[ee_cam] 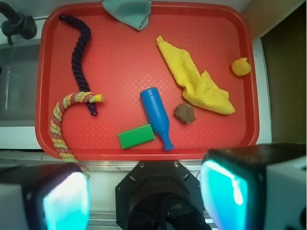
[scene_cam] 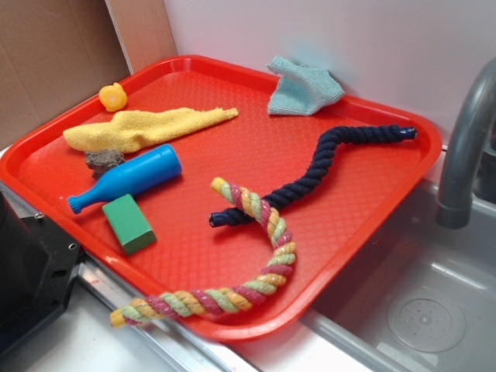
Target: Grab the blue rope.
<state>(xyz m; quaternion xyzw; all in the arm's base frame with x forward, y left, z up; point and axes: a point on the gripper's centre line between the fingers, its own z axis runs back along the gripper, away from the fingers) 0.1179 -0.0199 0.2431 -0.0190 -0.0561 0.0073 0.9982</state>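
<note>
Blue rope (scene_cam: 319, 166) ungrasped near tray's (scene_cam: 353, 271) sink-side edge, under multicoloured rope (scene_cam: 267, 232); gripper (ee_cam: 144, 196) spread wide, empty, well apart; entire grab outstanding.

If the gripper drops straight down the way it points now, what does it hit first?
Probably the near rim of the red tray, or the metal ledge just before it, not the blue rope, which lies far left. The open gripper is well above; depth is unclear.

tray (scene_cam: 403, 167): rope (scene_cam: 325, 159) under second rope (scene_cam: 263, 221) | bottle (scene_cam: 128, 180) between block (scene_cam: 129, 225) and cloth (scene_cam: 147, 128)
</note>
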